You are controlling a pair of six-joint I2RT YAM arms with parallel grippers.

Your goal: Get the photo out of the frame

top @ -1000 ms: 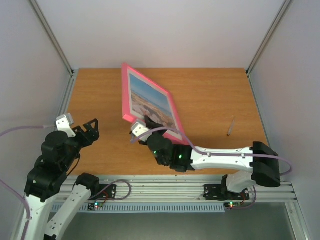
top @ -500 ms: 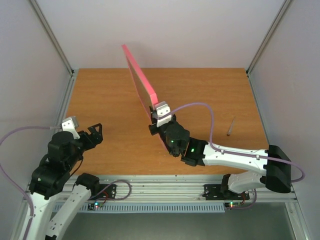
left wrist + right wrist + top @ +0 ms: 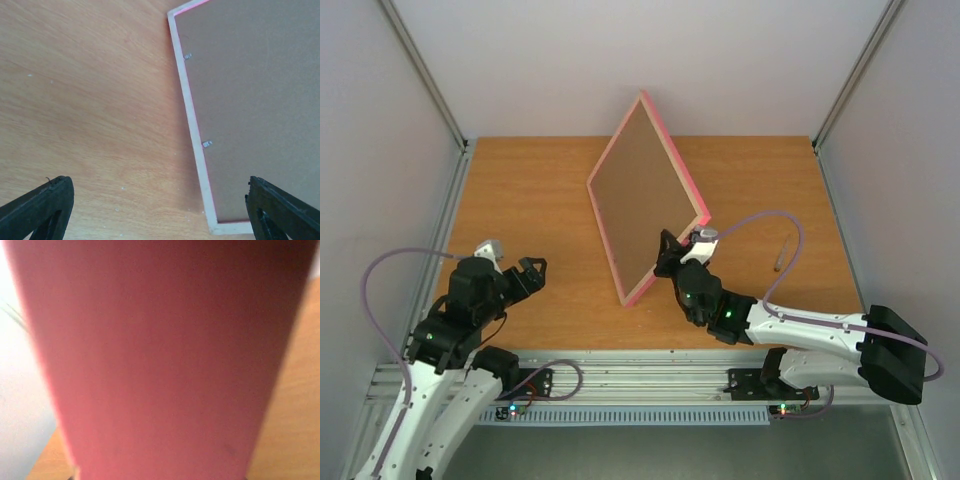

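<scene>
The pink frame (image 3: 645, 200) stands on edge, tilted, with its brown board back toward the camera and its lower corner near the table. My right gripper (image 3: 672, 255) is shut on its near right edge. In the right wrist view the pink edge (image 3: 160, 365) fills the picture and hides the fingers. My left gripper (image 3: 535, 272) is open and empty, high over the table left of the frame. The left wrist view shows the frame's back (image 3: 250, 100) with two small metal tabs (image 3: 187, 56) between my open fingers (image 3: 45, 210). The photo is hidden on the far side.
A small thin stick (image 3: 781, 254) lies on the wooden table (image 3: 520, 190) at the right. Grey walls and metal posts enclose the table on three sides.
My right gripper has turned the frame over, from picture side to edge-on to brown back facing up-left, and shifted right. My left gripper has moved right and down toward the frame.
</scene>
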